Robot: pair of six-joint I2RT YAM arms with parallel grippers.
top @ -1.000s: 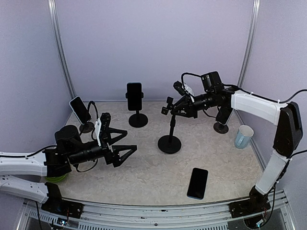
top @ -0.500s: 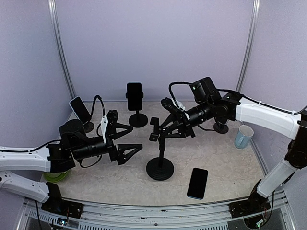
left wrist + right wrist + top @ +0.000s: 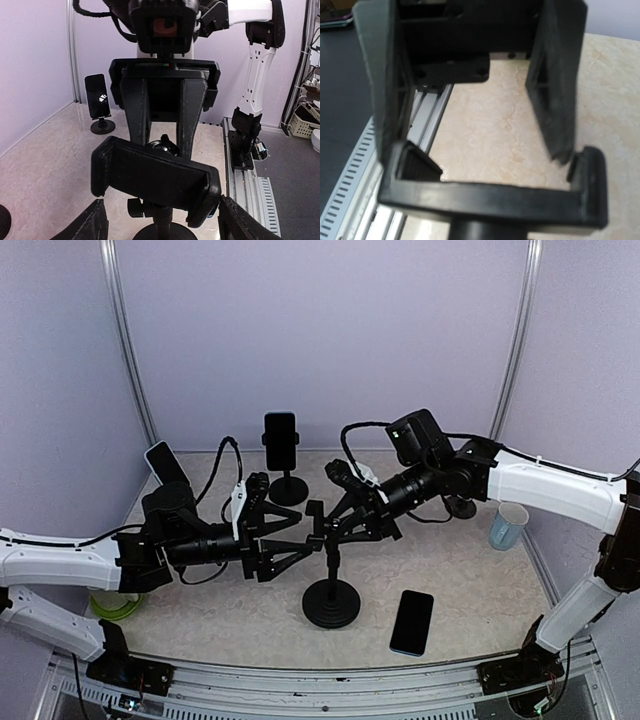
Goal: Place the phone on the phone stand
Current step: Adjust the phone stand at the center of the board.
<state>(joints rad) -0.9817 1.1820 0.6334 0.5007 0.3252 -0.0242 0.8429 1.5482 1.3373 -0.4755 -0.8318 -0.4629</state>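
Stand (image 3: 331, 603) now dragged to centre, left gripper (image 3: 298, 540) closing in.
Its jaws hang released at nine o'clock of the stand; right gripper (image 3: 335, 527) clenches its top from two. Phone (image 3: 411, 622) lies flat at four o'clock, lengthwise twelve-to-six, nearer the right arm.

Open table (image 3: 470, 580) around the phone (image 3: 411, 622); phone stand (image 3: 331, 600) near its left.

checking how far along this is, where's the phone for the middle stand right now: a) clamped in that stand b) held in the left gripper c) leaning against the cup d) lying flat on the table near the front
D: the phone lies flat on the table, right of the base of the phone stand, whose clamp is empty.
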